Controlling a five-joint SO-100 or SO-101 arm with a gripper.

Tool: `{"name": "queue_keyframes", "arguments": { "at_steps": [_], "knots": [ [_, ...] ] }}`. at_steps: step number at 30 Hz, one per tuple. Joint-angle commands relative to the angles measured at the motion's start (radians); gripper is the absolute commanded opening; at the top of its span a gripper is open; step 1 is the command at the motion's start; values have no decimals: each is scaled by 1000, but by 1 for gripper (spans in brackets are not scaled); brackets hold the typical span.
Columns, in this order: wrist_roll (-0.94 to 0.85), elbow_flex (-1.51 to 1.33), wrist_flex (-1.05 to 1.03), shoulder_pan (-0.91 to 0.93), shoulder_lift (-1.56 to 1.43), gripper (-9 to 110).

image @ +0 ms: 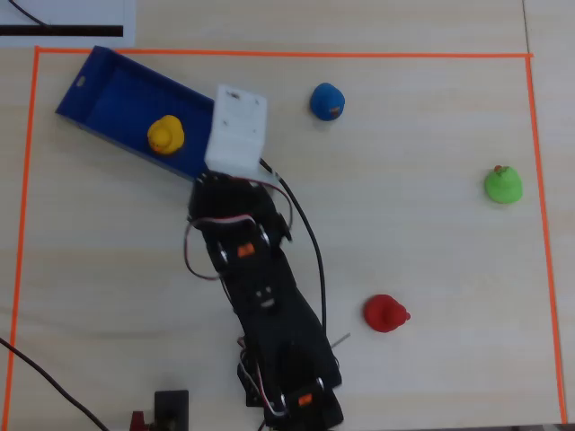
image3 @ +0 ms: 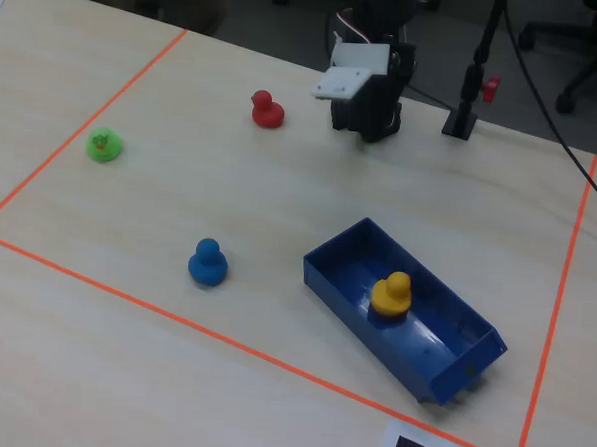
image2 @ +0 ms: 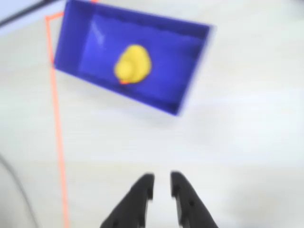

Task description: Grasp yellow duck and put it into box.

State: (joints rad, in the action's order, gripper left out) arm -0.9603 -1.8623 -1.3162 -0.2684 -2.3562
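The yellow duck (image: 166, 135) (image2: 134, 64) (image3: 391, 293) sits upright on the floor of the dark-blue box (image: 90, 85) (image2: 173, 54) (image3: 373, 340), near its middle. In the wrist view my gripper (image2: 162, 178) hangs at the bottom edge, well back from the box over bare table. A narrow gap separates its two black fingers (image2: 144, 190) and nothing is between them. In the overhead view a white camera mount (image: 236, 130) covers the gripper and overlaps the box's near end.
A blue duck (image: 327, 101) (image3: 207, 263), a green duck (image: 503, 185) (image3: 103, 145) and a red duck (image: 385, 313) (image3: 266, 110) stand loose on the wooden table. Orange tape (image: 269, 54) frames the work area. A black stand (image3: 465, 112) rises beside the arm's base.
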Motion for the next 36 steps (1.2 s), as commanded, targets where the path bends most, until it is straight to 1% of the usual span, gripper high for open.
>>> {"name": "queue_keyframes", "arguments": {
  "at_steps": [1, 5, 8, 11, 16, 36],
  "knots": [
    [-107, -655, 140, 138, -486, 0],
    [-166, -991, 196, 190, -706, 0],
    [-172, -1127, 181, 195, -819, 0],
    [-184, -1230, 123, 184, -936, 0],
    [-219, -1247, 17, 181, -956, 0],
    [-210, -1249, 12, 207, -956, 0]
  ]
}}
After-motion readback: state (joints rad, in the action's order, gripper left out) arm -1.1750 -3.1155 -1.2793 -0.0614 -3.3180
